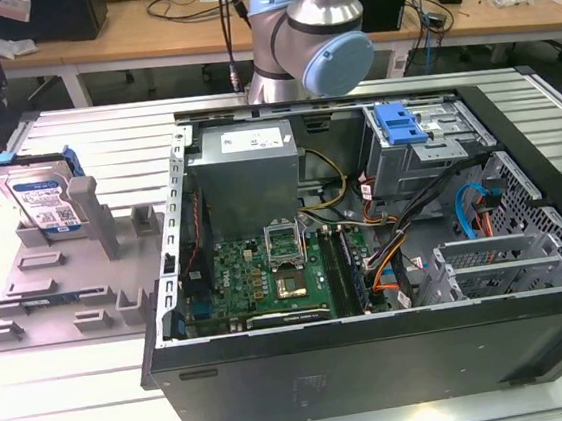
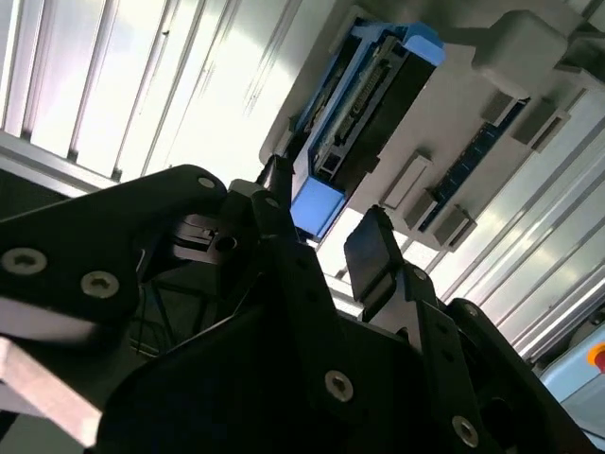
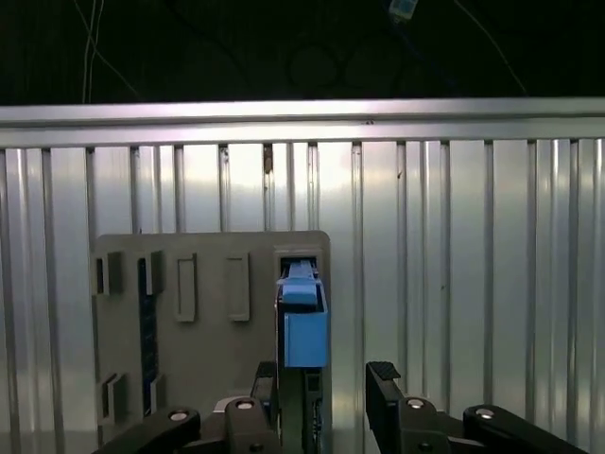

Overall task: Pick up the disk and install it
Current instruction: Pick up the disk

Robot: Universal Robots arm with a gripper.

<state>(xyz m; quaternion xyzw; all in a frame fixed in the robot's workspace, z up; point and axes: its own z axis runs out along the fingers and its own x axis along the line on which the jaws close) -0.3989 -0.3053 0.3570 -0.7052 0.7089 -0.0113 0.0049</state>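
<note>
Two fingers (image 3: 386, 392) stand apart, empty; the disk (image 3: 303, 326) stands upright in a grey holder (image 3: 213, 359) nearby.

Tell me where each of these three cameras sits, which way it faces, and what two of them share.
Exterior view: off the arm, looking down on the open computer case, with the disk upright in the grey holder at the exterior view's left; the arm shows.
First wrist view: on the wrist, looking down past the open gripper onto the disk's blue top.
Second wrist view: on the wrist, looking obliquely past the gripper at the disk's side.
Shared: both wrist views show gripper, disk and holder.
</note>
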